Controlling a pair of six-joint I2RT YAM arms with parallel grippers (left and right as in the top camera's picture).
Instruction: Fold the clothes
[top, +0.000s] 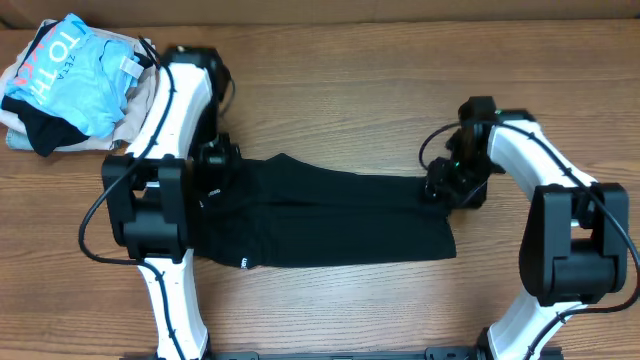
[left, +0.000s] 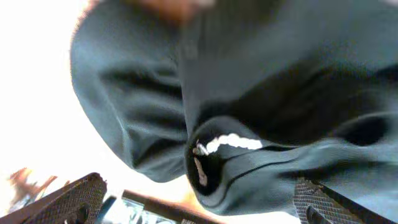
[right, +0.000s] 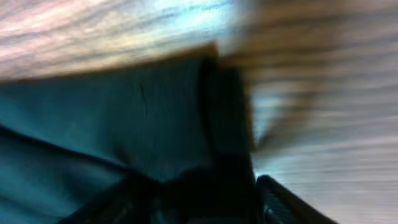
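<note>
Black shirt (top: 330, 220) folded into band, long axis running left-right

At my far left corner of the brown wooden surface (top: 350, 60), a crumpled light blue lettered garment (top: 70, 75) tops a beige garment (top: 135, 105).

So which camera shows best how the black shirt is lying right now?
Overhead: it takes in the whole black shirt, a long band across the table. Left wrist shows only bunched folds and a white mark, close up; right wrist, blurred, shows just one edge on the wood.
</note>
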